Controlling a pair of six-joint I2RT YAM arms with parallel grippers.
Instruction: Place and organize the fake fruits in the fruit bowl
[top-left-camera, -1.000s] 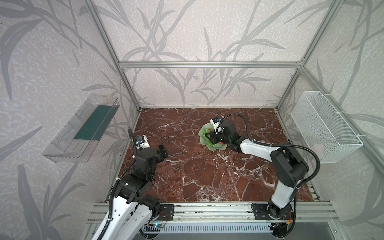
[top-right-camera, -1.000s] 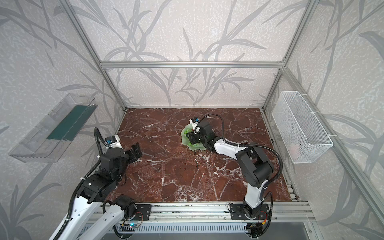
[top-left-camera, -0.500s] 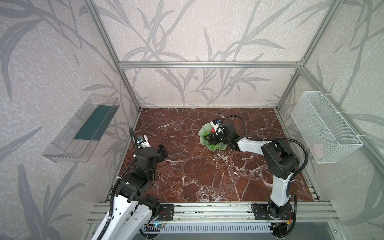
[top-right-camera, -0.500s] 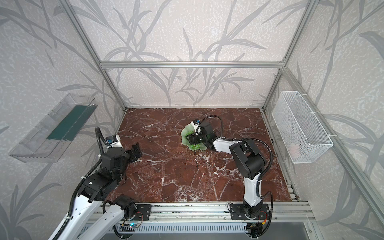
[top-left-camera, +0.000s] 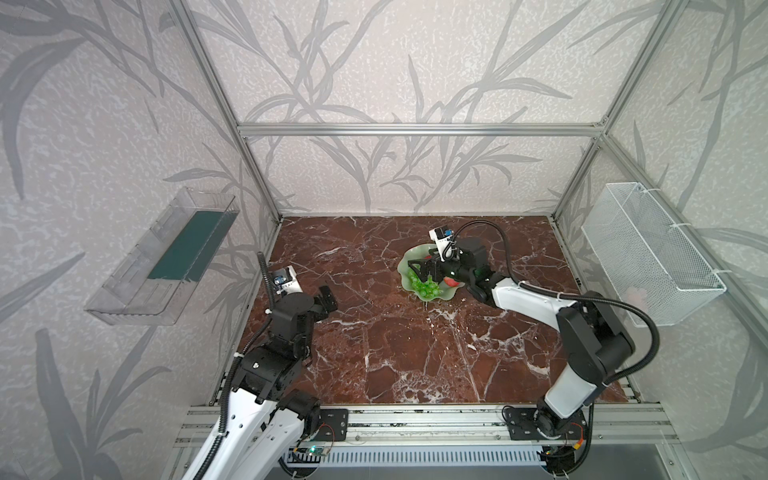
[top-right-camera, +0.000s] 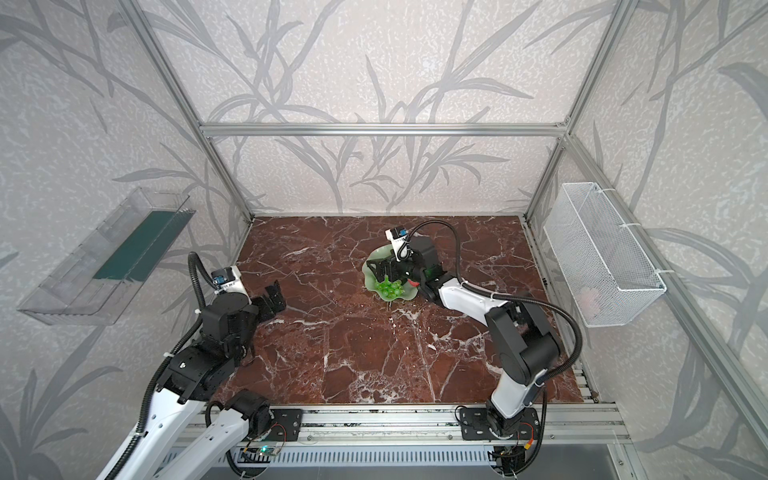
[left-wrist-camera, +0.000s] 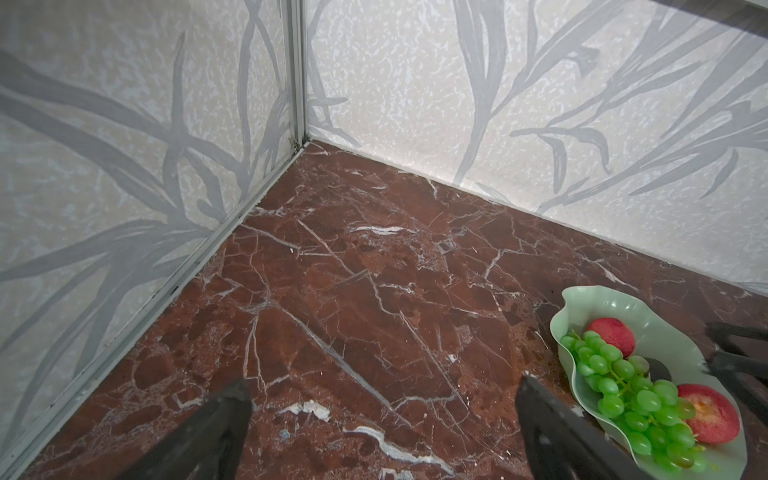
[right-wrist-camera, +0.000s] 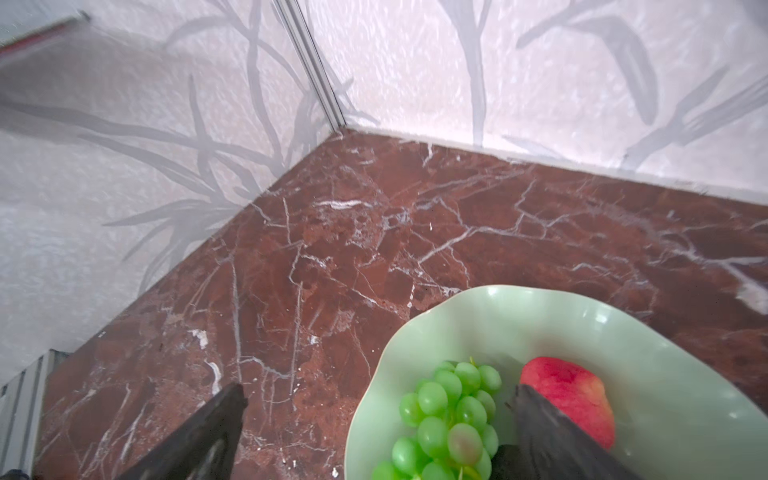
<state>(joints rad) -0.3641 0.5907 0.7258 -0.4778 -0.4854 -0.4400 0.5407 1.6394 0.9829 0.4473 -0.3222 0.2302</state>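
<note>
All in fruit bowl (left-wrist-camera: 598, 303): grapes (left-wrist-camera: 623, 382), two apples (left-wrist-camera: 613, 334), avocado (left-wrist-camera: 658, 368). Right gripper (top-left-camera: 419, 269) over bowl, fingers wide, empty. Left gripper (left-wrist-camera: 384, 382) far from bowl, fingers wide, empty. Maybe only tidying left.

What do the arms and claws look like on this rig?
Both match: left arm and right arm have white links and black joint housings. A black corrugated cable loops along each; a small white camera block sits at each wrist. The left claw and right claw are black, with two flat tapered fingers.
</note>
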